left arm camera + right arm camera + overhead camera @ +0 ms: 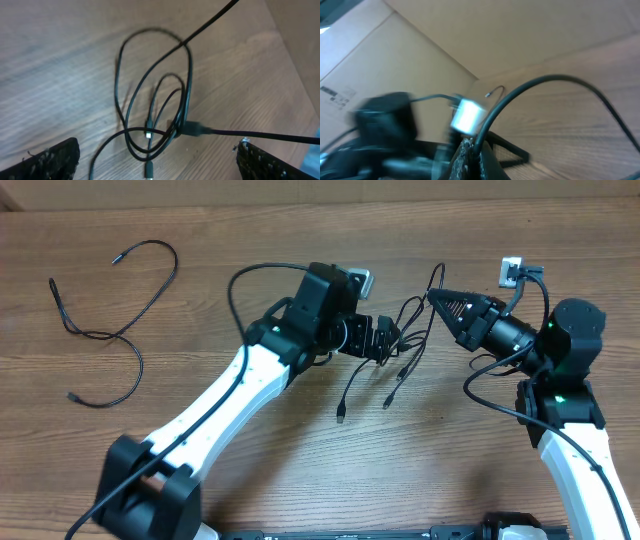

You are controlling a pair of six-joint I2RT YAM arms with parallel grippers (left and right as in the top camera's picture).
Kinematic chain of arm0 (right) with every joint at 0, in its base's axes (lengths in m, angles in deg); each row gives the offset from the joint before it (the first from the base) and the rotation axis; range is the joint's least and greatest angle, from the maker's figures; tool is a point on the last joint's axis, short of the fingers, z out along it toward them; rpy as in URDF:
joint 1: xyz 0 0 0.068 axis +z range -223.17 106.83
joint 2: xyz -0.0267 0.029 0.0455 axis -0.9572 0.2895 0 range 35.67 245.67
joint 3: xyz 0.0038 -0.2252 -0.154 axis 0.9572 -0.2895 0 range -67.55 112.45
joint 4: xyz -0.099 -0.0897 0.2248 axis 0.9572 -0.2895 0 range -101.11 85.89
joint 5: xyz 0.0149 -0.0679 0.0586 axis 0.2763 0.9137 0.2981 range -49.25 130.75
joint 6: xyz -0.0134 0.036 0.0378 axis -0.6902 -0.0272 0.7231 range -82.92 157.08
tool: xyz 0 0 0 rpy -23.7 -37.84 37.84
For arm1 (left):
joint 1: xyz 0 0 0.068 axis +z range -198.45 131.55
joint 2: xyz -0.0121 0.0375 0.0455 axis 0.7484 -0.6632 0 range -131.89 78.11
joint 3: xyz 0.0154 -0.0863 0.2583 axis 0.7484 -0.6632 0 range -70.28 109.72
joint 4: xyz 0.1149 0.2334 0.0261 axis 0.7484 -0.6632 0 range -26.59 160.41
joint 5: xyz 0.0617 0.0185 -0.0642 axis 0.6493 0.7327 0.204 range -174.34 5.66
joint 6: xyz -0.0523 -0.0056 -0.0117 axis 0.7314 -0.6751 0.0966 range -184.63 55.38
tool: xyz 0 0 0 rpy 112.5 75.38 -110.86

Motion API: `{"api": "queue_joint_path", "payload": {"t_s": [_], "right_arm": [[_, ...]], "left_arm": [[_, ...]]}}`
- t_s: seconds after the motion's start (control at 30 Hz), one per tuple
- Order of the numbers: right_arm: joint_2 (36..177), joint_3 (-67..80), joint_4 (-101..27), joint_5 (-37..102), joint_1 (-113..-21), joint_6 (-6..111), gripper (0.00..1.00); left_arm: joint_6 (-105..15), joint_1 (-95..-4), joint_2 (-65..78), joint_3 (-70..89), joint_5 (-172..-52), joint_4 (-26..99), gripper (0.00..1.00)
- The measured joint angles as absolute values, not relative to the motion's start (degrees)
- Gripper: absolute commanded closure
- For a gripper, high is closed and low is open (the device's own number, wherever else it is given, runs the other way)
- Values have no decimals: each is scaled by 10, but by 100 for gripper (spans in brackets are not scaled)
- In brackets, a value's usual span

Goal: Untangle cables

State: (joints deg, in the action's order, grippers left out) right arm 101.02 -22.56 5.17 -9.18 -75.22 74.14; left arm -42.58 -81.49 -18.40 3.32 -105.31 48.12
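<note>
Over the table point(300, 220), seen from above, a lone cable point(120, 330) lay in a loose S toward ten o'clock, well apart from everything else. Just right of centre, the tangled cables point(400, 345) formed a small knot with plug ends trailing toward six o'clock. The left gripper point(385, 340) sat at the knot's nine o'clock side, touching it or just beside it; I could not tell which. The right gripper point(437, 297) reached in from three o'clock, its pointed tip pinched together on a strand running up out of the knot. A small white camera mount was fixed on the right arm.

From the left wrist, the tangled cables showed as overlapping loops on the wood mid-frame. A plug end lay near six o'clock, and taut strands left toward one and three o'clock. The two fingers point(50, 160) stood at seven and five o'clock, spread wide and holding nothing.

From the right wrist, the picture was blurred. The fingers point(465, 160) at six o'clock were pressed together, and a black strand rose from between them and arched toward three o'clock. A silver block point(467, 115) sat just above them. A cardboard surface point(395, 60) filled ten o'clock; whether it was a box, or held anything, could not be told.
</note>
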Motion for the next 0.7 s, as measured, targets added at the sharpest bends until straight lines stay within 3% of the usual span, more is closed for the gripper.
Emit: {"api": "queue_joint_path", "payload": {"t_s": [0.23, 0.3, 0.37, 0.47, 0.7], "right_arm": [[987, -226, 105, -124, -752, 784, 96], [987, -226, 135, -130, -752, 793, 96], [987, -224, 174, -135, -756, 799, 96], [989, -202, 211, -142, -779, 810, 96], [993, -60, 217, -145, -896, 822, 96]], "left_arm": [[-412, -827, -292, 33, -1116, 578, 0], [-407, -837, -321, 33, -1131, 608, 14], [-402, -846, -347, 33, -1137, 615, 16], [-392, -852, -373, 33, -1137, 617, 31], [-351, -852, -417, 33, -1119, 618, 37]]}}
